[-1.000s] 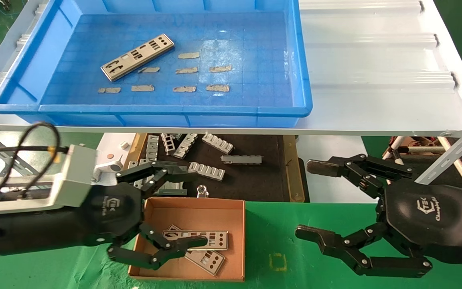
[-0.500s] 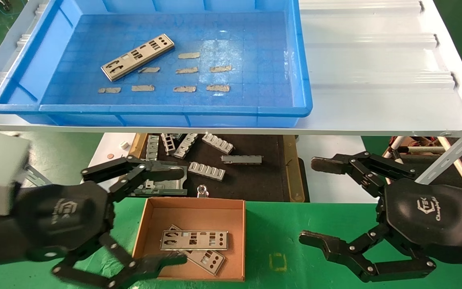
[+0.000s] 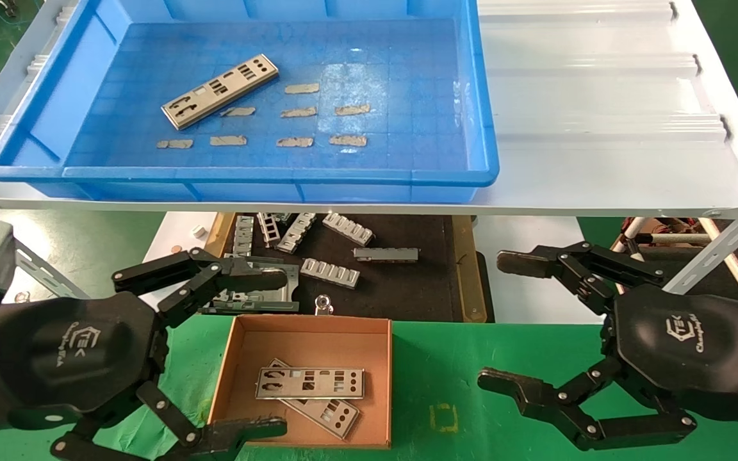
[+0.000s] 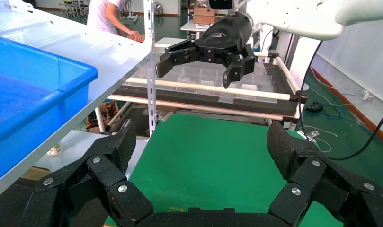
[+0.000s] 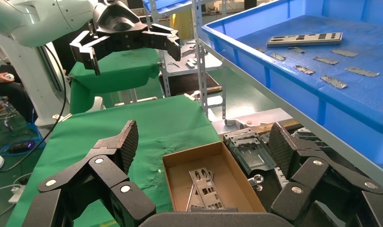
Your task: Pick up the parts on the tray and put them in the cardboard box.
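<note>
One silver part [image 3: 220, 90] lies aslant on the floor of the blue tray [image 3: 241, 174] on the upper shelf; the right wrist view shows this part [image 5: 304, 39] too. Below it, on the green table, the cardboard box [image 3: 310, 322] holds two crossed parts [image 3: 310, 383]. My left gripper [image 3: 277, 352] is open and empty at the box's left side, one finger over the box's near left corner. At the right, apart from the box, my right gripper [image 3: 500, 322] is also open and empty. The box [image 5: 191, 153] shows between its fingers.
Several beige tape patches [image 3: 298, 112] dot the tray floor. Ribbed grey brackets [image 3: 330, 272] and a metal frame [image 3: 260, 294] lie on a black mat behind the box. The white shelf [image 3: 599, 128] overhangs that mat. Green cloth [image 3: 446, 371] lies between the box and the right gripper.
My left gripper has drawn back out of the box to the left, leaving the upper plate lying in it. The right gripper has barely shifted.
</note>
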Robot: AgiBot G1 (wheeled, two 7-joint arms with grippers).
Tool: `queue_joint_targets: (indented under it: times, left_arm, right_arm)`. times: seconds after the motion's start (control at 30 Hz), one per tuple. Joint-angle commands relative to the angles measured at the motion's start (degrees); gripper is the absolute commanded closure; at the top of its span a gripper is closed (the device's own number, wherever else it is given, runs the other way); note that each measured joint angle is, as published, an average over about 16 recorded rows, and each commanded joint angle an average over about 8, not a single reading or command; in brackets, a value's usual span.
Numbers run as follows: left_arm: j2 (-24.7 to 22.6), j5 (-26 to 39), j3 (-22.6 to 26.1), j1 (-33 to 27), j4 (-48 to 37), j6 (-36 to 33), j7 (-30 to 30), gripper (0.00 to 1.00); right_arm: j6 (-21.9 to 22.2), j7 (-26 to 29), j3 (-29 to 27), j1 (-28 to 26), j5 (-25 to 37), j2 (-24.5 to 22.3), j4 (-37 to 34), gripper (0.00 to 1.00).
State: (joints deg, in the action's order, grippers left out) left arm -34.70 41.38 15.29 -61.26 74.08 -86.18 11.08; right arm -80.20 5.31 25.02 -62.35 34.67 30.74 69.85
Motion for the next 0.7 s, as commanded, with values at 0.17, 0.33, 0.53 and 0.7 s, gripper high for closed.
queue_joint_targets:
  times: [0.17, 0.33, 0.53, 0.7]
  left_arm:
    - [-0.2, 0.2, 0.3, -0.1, -0.2, 0.2, -0.2, 0.0]
    - [-0.2, 0.3, 0.5, -0.2, -0.4, 0.3, -0.2, 0.0]
    - [-0.3, 0.4, 0.6, -0.2, -0.4, 0.4, -0.3, 0.0]
    - [-0.3, 0.4, 0.7, -0.3, -0.5, 0.5, -0.3, 0.0]
  right_arm:
    - [0.0, 0.0, 0.0, 0.0, 0.0, 0.0, 0.0, 0.0]
    - [0.0, 0.0, 0.0, 0.0, 0.0, 0.0, 0.0, 0.0]
    - [0.0, 0.0, 0.0, 0.0, 0.0, 0.0, 0.0, 0.0]
    - [0.0, 0.0, 0.0, 0.0, 0.0, 0.0, 0.0, 0.0]
